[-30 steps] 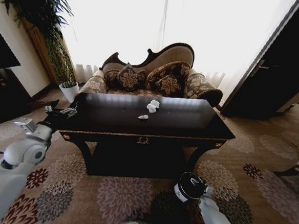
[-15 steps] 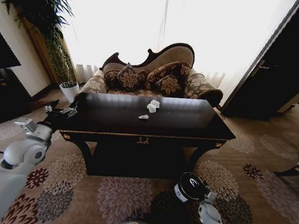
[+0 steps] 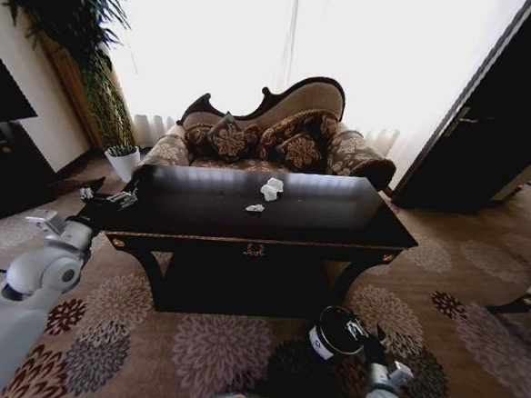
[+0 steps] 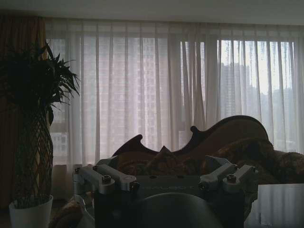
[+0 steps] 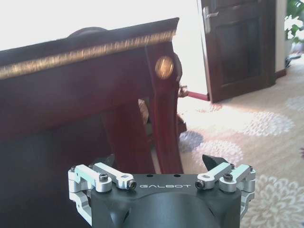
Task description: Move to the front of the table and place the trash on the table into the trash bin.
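At the far left a tall potted plant point(image 3: 55, 11) with drooping dark fronds rises from a latticed stem, and a small white pot point(image 3: 122, 162) stands on the floor past the table's left end. The left gripper point(image 3: 111, 197) hangs at the table's left front corner on a white, rounded arm; whether its fingers are apart or together cannot be told. In the left wrist view its dark body with silver bolted brackets fronts sheer pleated curtains.

The table point(image 3: 337, 218) is dark, glossy wood, rectangular, with a thin gilt beaded line along the apron, a small gold ornament point(image 3: 255, 249) at the middle and gold discs at the corners, on curved legs. On its top, near the centre, lies a white crumpled paper wad point(image 3: 272, 188), and just in front of it a tiny grey crumpled scrap point(image 3: 255, 208). Behind the table sits a carved-back sofa point(image 3: 270, 131) in floral brocade with matching cushions.

On the flower-patterned carpet before the table's right half stands the trash bin point(image 3: 331, 331), a small black cylinder with a white label on its side. The right gripper point(image 3: 370, 338) is just beside it, fingers spread apart and holding nothing; its black body reads "GALBOT" in the right wrist view. A dark panelled door point(image 3: 489, 133) closes the right side.
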Available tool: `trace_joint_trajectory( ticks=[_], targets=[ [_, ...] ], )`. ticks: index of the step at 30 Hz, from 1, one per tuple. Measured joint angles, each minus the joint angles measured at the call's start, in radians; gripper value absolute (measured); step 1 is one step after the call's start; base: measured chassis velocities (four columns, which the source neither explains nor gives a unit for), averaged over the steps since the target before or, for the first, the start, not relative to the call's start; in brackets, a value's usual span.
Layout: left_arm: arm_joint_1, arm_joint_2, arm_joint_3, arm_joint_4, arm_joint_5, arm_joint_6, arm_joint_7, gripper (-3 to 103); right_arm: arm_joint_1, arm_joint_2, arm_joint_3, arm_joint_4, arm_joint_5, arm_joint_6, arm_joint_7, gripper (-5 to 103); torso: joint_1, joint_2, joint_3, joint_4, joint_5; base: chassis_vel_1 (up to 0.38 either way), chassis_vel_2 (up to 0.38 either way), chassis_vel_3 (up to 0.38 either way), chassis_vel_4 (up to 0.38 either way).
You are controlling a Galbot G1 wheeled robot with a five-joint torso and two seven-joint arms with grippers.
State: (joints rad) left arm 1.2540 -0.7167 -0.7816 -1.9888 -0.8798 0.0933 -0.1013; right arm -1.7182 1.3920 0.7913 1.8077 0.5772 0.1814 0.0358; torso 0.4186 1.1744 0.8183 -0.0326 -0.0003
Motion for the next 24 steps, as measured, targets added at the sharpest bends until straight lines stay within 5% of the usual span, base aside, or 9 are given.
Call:
trace_joint_trajectory(
  ticks=[14, 24],
  targets=[
    [0.0, 0.0, 0.0, 0.0, 0.0, 0.0, 0.0, 100, -0.162, 0.011, 0.064, 0.37, 0.063, -0.026, 0.024, 100, 0.0, 0.0, 0.0, 0.0001, 0.0001, 0.0, 0.0, 0.0, 0.0],
    [0.0, 0.0, 0.0, 0.0, 0.0, 0.0, 0.0, 100, -0.16, -0.056, 0.07, 0.505, 0.083, -0.082, 0.044, 100, 0.0, 0.0, 0.0, 0.0, 0.0003, 0.0, 0.0, 0.0, 0.0]
  ],
)
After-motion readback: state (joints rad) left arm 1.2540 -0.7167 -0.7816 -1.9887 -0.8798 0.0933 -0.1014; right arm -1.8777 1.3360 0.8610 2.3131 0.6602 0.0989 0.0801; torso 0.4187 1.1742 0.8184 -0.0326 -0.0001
